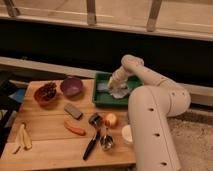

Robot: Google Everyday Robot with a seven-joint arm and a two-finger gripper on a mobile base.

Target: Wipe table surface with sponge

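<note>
The light-blue sponge (103, 88) lies in the green tray (100, 103) at the back right of the table surface (47, 131), which is a light-brown wooden top. My arm reaches from the right down into the tray. The gripper (112, 85) is low over a pale cloth just right of the sponge, nearly shut on the cloth, with the sponge still resting in the tray. The cloth (121, 92) lies crumpled, partly under the wrist.
A red-brown bowl (46, 93) and a purple bowl (71, 86) stand at the back left. A dark grey block (73, 110), an orange carrot-like piece (75, 129), an apple (111, 119), dark-handled utensils (92, 144), a white cup (127, 134) and yellow strips (23, 138) lie about. My white body (150, 132) blocks the table's right edge.
</note>
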